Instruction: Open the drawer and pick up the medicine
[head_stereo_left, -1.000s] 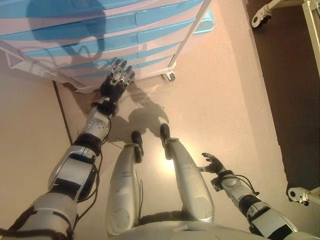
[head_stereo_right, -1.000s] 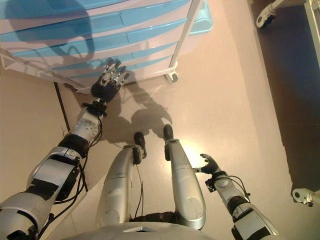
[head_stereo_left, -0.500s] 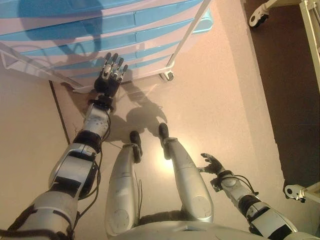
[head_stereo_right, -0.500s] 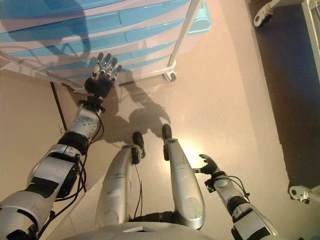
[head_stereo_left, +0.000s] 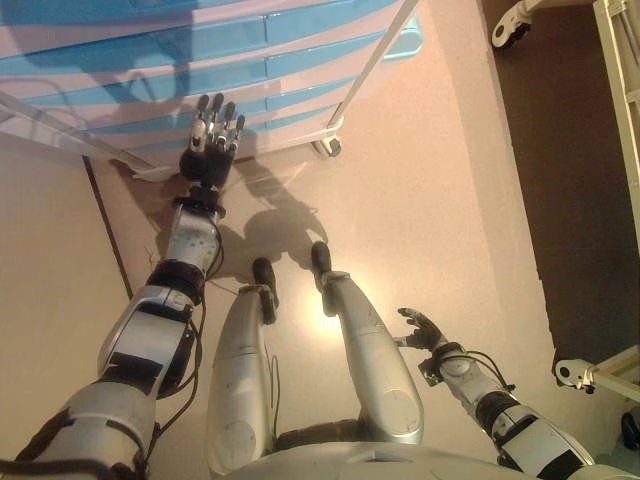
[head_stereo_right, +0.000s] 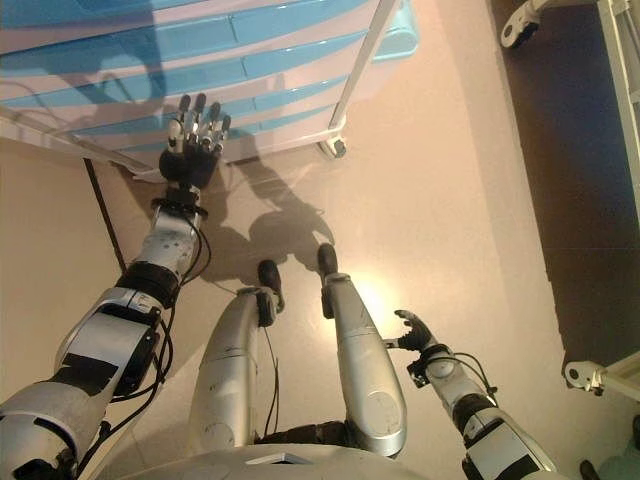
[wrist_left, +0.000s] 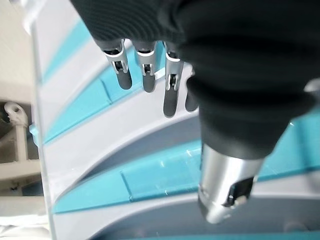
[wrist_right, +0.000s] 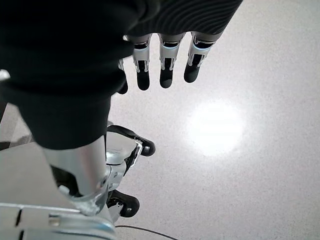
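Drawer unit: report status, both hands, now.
Left hand open, fingers straight at the drawer unit. Drawers shut, medicine unseen. Right hand idle, open, beside the right leg. Nothing in the way.

- left hand (head_stereo_left: 207, 150): dark ribbed cover over back and wrist, silver fingers (wrist_left: 169, 97) with dark tips
- left arm (head_stereo_left: 150, 335): silver-grey shells, black bands at the joints, glossy curved panels
- right hand (head_stereo_left: 424, 327): same dark cover, fingers (wrist_right: 165, 67) silver at the base with black rounded tips
- right arm (head_stereo_left: 510, 425): silver-grey segments split by black rings
- thumb (wrist_left: 225, 187) of left hand: polished silver barrel below the black cover, small dark cut-out near its end
- thumb (wrist_right: 82, 172) of right hand: shiny silver, same build
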